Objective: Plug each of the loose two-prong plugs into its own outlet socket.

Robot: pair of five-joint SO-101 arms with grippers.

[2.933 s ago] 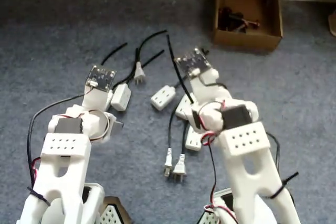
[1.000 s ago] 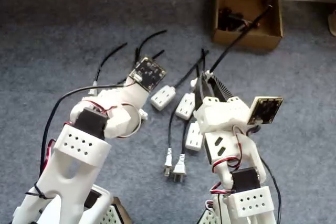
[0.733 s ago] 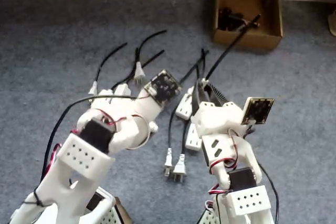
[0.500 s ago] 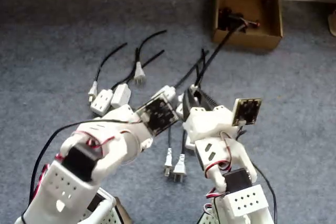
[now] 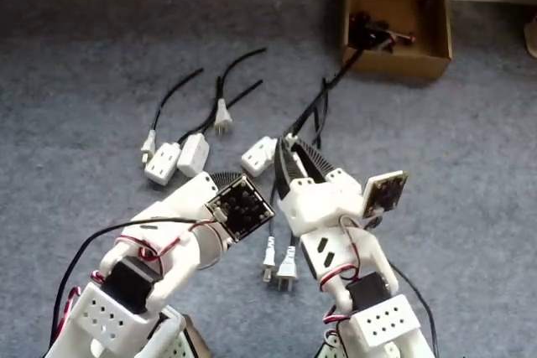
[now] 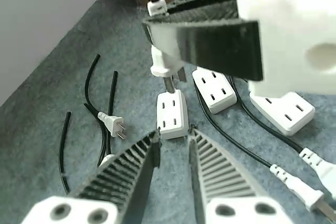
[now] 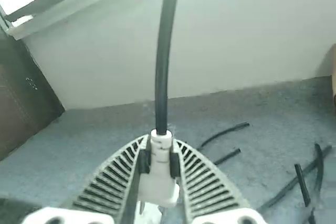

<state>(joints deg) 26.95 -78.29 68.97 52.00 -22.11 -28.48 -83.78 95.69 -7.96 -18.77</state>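
Left wrist view: left hand (image 6: 174, 139) was held open before a socket (image 6: 172, 113); right hand (image 7: 158, 145) was closed on a plug (image 7: 157, 186).

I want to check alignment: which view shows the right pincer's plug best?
Left wrist view: the plug hangs prongs down over a white socket. Right wrist view shows its back, clamped; high view, just its cord end.

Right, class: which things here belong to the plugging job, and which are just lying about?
Belong to the job: held plug; right gripper; left gripper; outlet sockets; loose plugs.
Just lying about: cardboard box; carpet.
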